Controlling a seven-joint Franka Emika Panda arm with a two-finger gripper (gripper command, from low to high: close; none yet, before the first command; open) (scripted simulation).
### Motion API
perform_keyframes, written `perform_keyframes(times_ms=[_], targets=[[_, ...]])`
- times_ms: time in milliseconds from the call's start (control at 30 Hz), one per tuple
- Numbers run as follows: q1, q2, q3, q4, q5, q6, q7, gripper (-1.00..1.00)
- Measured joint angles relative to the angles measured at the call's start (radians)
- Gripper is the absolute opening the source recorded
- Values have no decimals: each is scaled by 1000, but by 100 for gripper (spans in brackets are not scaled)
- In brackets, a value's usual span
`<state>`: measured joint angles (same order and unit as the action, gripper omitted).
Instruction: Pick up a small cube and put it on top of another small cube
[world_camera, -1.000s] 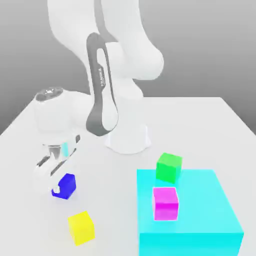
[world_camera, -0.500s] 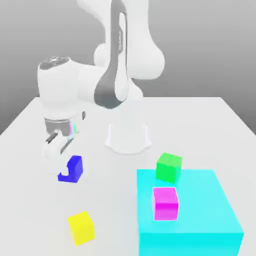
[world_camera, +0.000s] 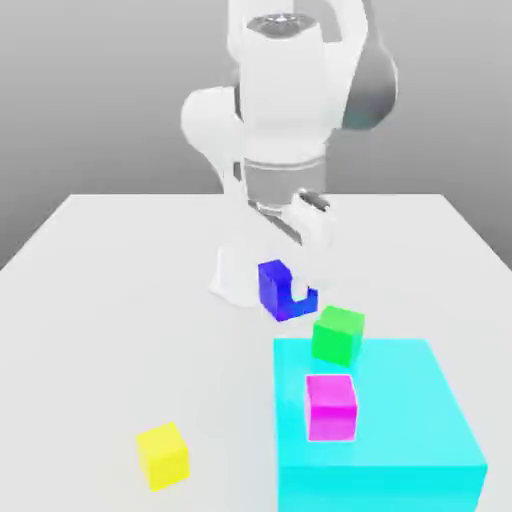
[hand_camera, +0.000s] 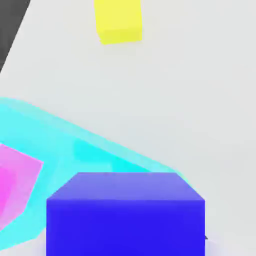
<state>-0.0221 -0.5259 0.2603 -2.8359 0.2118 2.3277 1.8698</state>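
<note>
Pincer (world_camera: 291, 290) clamped on the dark blue cube (world_camera: 275, 290), held aloft just beside and above the green cube (world_camera: 338, 334). A second earlier it gripped the cube low at the exterior view's left, near the yellow cube (world_camera: 163, 455); lift and transfer appear done. Judged next: alignment over a target cube, perhaps green, on the cyan block (world_camera: 400, 440).

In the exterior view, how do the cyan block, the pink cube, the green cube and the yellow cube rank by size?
1. Cyan block, by far the largest.
2. Pink cube, green cube and yellow cube: these look nearly alike, and their differing nearness to the camera makes ranking them unsure.
</note>
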Motion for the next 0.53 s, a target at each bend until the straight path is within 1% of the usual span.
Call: perform_keyframes(times_ms=[67, 100, 233, 267, 433, 467, 533], targets=[[46, -29, 33, 5, 5, -38, -4, -100], [56, -19, 45, 0, 7, -24, -4, -100], [57, 84, 77, -41, 12, 119, -1, -100], [56, 114, 84, -52, 14, 159, 0, 100], [56, 114, 84, -52, 14, 159, 0, 100], [55, 128, 88, -58, 13, 179, 1, 100], [57, 101, 81, -48, 10, 141, 2, 100]])
